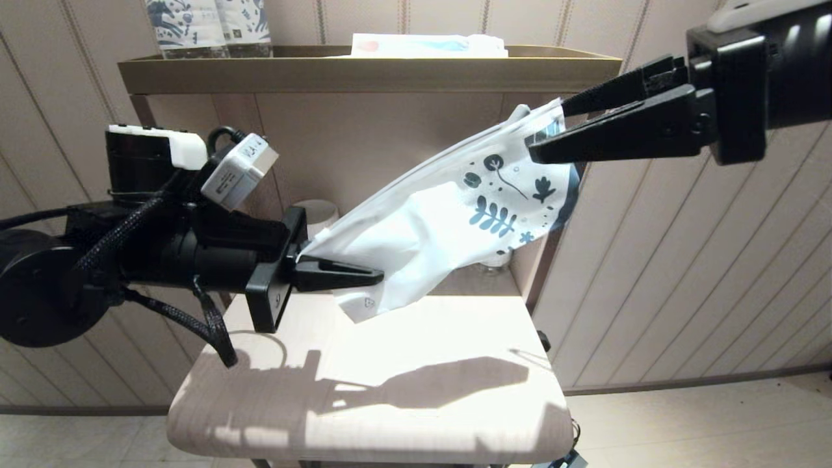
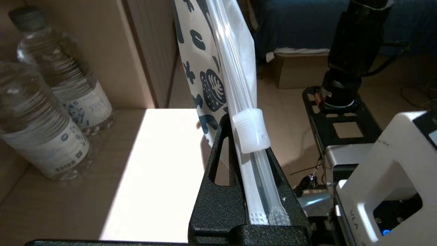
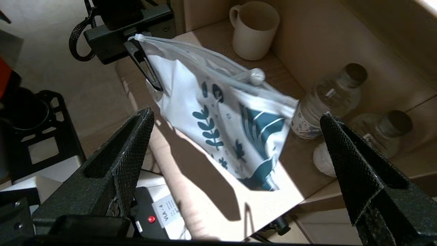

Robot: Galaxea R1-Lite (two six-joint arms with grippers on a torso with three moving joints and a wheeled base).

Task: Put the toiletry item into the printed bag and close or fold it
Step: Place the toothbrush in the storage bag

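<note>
With the left gripper clamped on the printed bag's zip end, zipping seems underway; the spread right gripper must next catch the slider.

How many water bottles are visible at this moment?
4. Two stand side by side in the cabinet's open compartment: one water bottle nearer the printed bag, the other bottle beyond it; two more stand on top of the cabinet. More may be hidden.
</note>
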